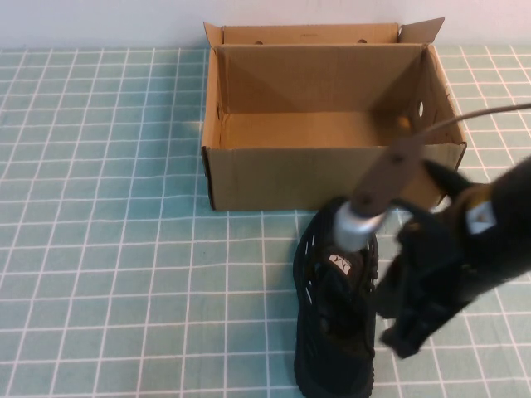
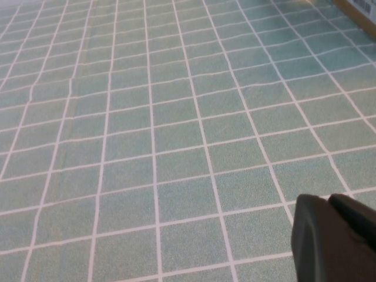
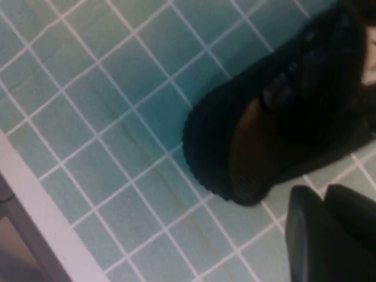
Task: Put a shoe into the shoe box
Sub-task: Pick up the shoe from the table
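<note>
Right gripper (image 1: 406, 327) just beside shoe (image 1: 332, 332); left gripper (image 2: 335, 241) apart.

I see the shoe box (image 1: 332, 178) open-topped and unfilled; its near wall stands just beyond the shoe (image 1: 336, 323), blocking a level path.

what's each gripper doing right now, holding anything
left gripper: shut, empty, over bare tablecloth.
right gripper: shut, holding nothing, just beside the shoe, near the shoe box.
</note>
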